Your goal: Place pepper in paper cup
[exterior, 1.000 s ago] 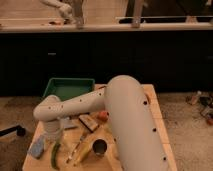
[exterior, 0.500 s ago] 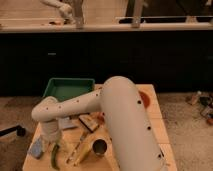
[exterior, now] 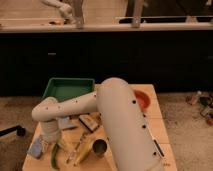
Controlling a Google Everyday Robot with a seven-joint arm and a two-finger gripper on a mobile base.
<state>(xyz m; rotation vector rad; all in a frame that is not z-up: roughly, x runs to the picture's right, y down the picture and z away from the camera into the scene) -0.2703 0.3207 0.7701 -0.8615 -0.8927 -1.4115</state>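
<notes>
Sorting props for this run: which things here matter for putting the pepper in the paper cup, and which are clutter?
Job: pepper; pincer, low beside it, lower left; paper cup, not visible.
Lying about: banana, steel cup, green tray, red bowl.

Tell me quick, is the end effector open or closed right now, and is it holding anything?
The end effector is open, holding nothing; it hangs low at the left, just above the pepper.

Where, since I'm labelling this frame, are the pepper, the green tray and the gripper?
pepper (exterior: pixel 53 157), camera view, middle of its green body.
green tray (exterior: pixel 67 91), camera view, bare floor inside.
gripper (exterior: pixel 54 144), camera view, its tip, just above the pepper.
</notes>
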